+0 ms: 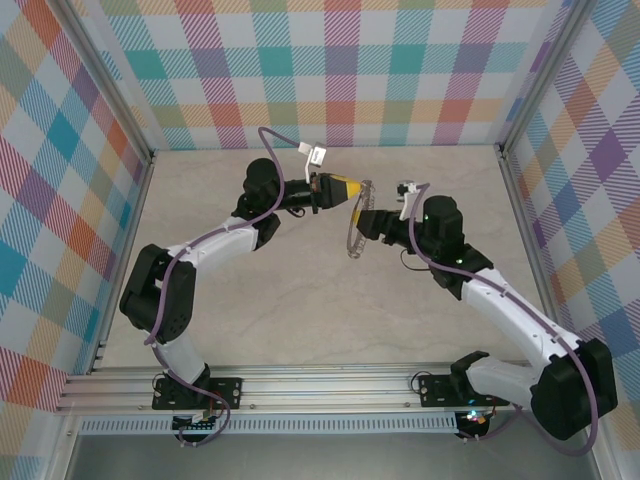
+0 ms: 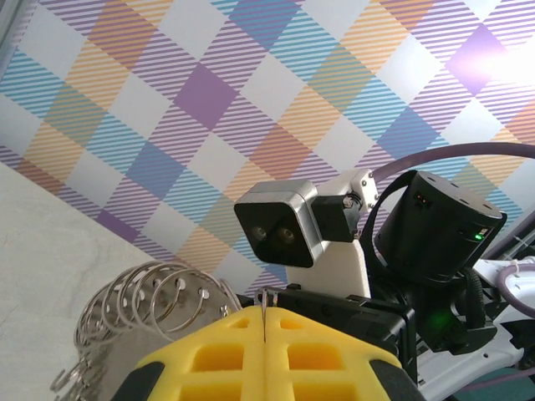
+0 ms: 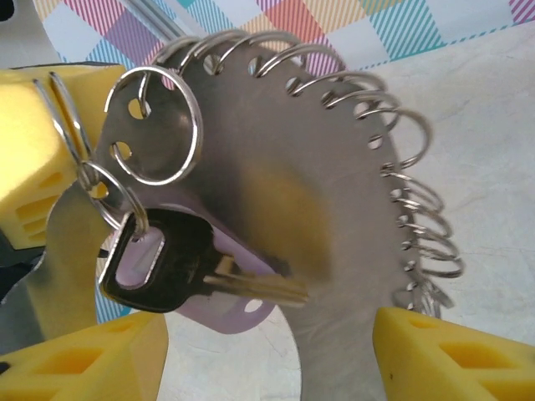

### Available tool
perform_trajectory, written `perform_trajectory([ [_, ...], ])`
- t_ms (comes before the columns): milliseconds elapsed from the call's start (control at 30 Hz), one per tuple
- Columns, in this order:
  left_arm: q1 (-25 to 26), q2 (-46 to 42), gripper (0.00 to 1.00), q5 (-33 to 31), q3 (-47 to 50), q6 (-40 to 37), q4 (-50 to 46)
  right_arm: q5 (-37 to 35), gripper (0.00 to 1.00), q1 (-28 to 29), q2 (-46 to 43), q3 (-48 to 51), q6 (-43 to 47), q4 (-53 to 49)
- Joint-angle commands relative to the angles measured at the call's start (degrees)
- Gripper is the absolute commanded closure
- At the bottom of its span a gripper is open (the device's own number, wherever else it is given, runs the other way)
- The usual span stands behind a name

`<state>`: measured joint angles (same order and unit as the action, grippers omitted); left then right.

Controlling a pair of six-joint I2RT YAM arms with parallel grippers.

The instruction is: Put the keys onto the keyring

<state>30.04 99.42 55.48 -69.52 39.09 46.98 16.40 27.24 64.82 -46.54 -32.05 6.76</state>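
The keyring (image 3: 309,167) is a grey metal disc-like hoop, held on edge above the table and fringed with small split rings. My left gripper (image 2: 264,311) is shut, its yellow pads pinching one thin loop of the keyring (image 2: 159,301). From a small ring hangs a key (image 3: 159,255) with a black head and brass blade. A pale lilac piece (image 3: 226,313) lies behind that key. My right gripper (image 3: 267,334) is open, its yellow fingers (image 3: 451,355) on either side of the hoop's lower part and touching nothing. From above, both grippers (image 1: 352,190) (image 1: 368,222) meet at the keyring (image 1: 355,232).
The pale table (image 1: 300,300) is walled by plaid panels (image 1: 340,70) at the back and both sides. The right arm's wrist camera (image 2: 280,230) faces my left gripper at close range. Purple cables (image 1: 275,150) loop over the left arm.
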Motion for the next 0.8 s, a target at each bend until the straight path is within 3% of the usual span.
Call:
perform_trajectory([
  [0, 0.28, -0.01, 1.00, -0.42, 0.08, 0.41, 4.17, -0.97, 0.36, 0.78, 0.71, -3.06, 1.56, 1.97],
  [300, 0.28, 0.32, 1.00, -0.73, 0.21, 0.99, 4.87, -3.48, 0.47, 0.96, 0.63, -3.90, 2.86, 0.85],
  [667, 0.28, 0.42, 1.00, -1.47, 0.35, 1.85, 5.71, -1.64, 0.89, 1.31, 0.05, -3.82, 4.34, -0.72],
  [767, 0.28, 0.59, 1.00, -1.69, 0.35, 2.03, 5.75, -1.65, 0.94, 1.58, -0.21, -3.90, 4.70, -1.32],
])
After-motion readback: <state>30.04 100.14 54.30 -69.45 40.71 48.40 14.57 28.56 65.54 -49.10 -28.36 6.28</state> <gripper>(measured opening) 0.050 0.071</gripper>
